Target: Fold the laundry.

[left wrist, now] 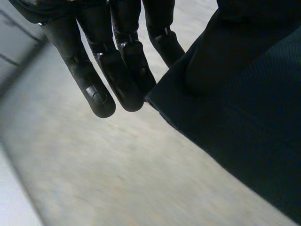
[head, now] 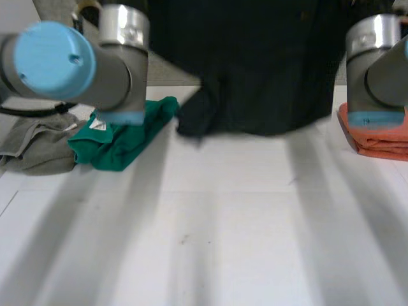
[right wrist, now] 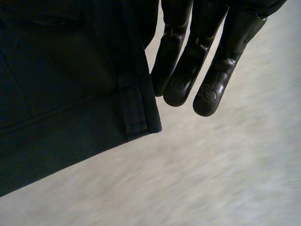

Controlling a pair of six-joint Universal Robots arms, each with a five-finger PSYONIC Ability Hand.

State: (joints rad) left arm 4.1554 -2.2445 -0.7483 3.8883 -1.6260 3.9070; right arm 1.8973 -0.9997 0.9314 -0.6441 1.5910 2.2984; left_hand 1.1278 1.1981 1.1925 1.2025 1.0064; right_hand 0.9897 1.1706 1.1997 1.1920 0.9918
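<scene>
Fingers (left wrist: 101, 96) of the left hand (left wrist: 120, 42) are straight and close together. The corner of a dark garment (left wrist: 244, 127) of woven cloth is pressed against their inner side. The cloth bulges where the thumb sits beneath it, so the hand looks to be pinching that corner. Over on the other side, the right hand (right wrist: 202, 37) has its fingers (right wrist: 209, 96) slanting upward. The garment's hemmed side edge runs up behind the innermost finger and seems nipped there, while the hemmed corner hangs loose just beside the fingertips. Between the two hands the dark garment is spread wide and held up above the white worktop (head: 223, 229), toward its far side, with one lower corner drooping. The left arm (head: 70, 60) and right arm (head: 376, 70) flank it. On the worktop a crumpled green cloth (head: 124, 143) lies near that drooping corner, with a rumpled grey cloth (head: 38, 150) beyond it. A folded orange cloth (head: 382, 140) lies under the right arm.
</scene>
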